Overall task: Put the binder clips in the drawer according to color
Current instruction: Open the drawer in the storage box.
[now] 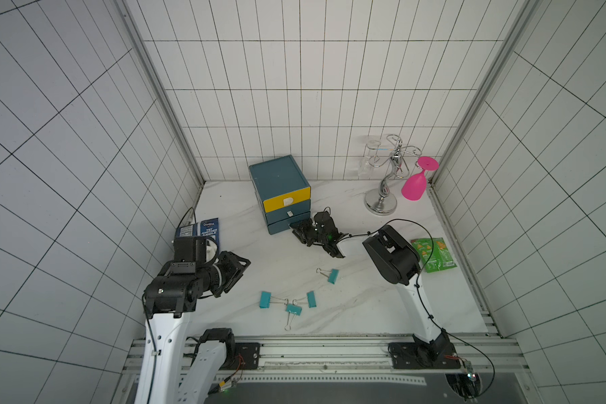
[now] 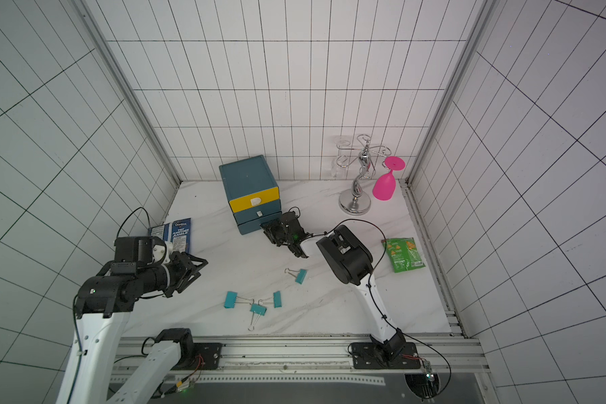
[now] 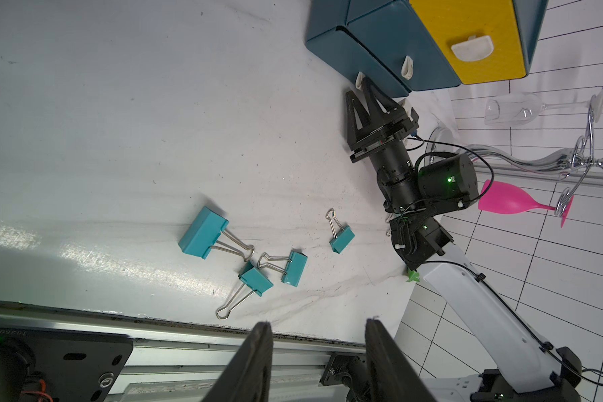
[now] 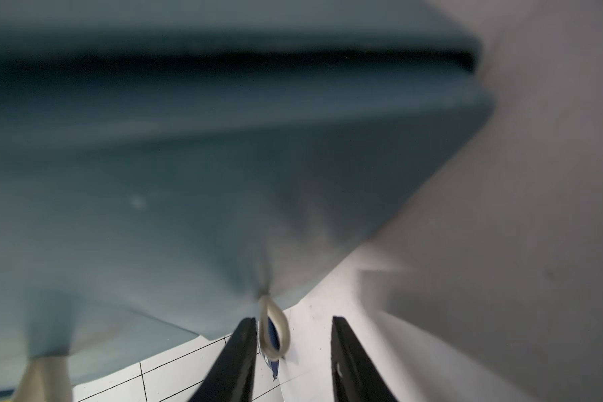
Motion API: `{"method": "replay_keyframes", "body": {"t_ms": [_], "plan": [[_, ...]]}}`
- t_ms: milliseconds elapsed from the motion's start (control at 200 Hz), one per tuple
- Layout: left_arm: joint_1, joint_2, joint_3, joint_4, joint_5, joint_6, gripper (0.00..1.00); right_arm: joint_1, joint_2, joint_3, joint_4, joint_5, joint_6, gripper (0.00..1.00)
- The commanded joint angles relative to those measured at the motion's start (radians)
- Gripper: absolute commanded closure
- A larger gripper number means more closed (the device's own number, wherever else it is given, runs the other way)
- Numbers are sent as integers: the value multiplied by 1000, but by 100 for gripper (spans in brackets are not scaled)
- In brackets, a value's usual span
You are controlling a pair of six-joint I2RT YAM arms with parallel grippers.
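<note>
Across the tiled cell's floor: white marble bench (image 1: 364,307). Rising from the rail at its near edge: left arm (image 1: 165,335), right arm (image 1: 390,259), white links, black joints.

Back centre, near the wall: drawer cabinet (image 1: 279,175) (image 2: 247,175), dark teal, three fronts stacked, yellow on top, two teal below, white tab on each. Lowest drawer (image 3: 342,52) stands slightly proud of the one above.

Back right corner: chrome glass rack (image 1: 387,175), upright on a round foot. Hanging bowl-down from it: pink wine glass (image 1: 414,187) on the right side, clear wine glass (image 1: 368,161) on the left.

Flat on bench: blue chip bag (image 1: 207,229) by the left wall, green snack bag (image 1: 432,255) by the right edge.

Left gripper (image 3: 316,325): hovers over the bench's left side, fingers spread, nothing between them.

Right gripper (image 4: 293,318) (image 1: 296,227): low at the lowest drawer's front, fingers apart, not clamped.

Four teal binder clips on bare bench, all outside the drawers. Three clustered near the front, wire handles crossing: (image 1: 265,299), (image 1: 293,309), (image 1: 311,299). Fourth (image 1: 333,276) alone, further right and back, near the right arm.

Between the right gripper's fingers: white loop pull tab (image 4: 274,330), close against one finger, clear gap to the other.
</note>
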State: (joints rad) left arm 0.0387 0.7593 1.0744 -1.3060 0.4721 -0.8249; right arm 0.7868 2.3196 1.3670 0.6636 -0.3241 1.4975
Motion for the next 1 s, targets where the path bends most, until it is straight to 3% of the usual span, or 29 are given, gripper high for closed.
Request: {"method": "replay_keyframes", "body": {"t_ms": [0, 225, 705, 995], "plan": [[6, -7, 5, -8, 11, 25, 53, 8, 27, 39, 41, 25, 16, 62], [9, -8, 4, -17, 9, 33, 53, 6, 58, 67, 60, 34, 37, 63], [12, -5, 5, -15, 7, 30, 53, -4, 70, 58, 105, 53, 67, 77], [12, -10, -4, 4, 2, 14, 52, -6, 34, 12, 117, 32, 64, 100]]}}
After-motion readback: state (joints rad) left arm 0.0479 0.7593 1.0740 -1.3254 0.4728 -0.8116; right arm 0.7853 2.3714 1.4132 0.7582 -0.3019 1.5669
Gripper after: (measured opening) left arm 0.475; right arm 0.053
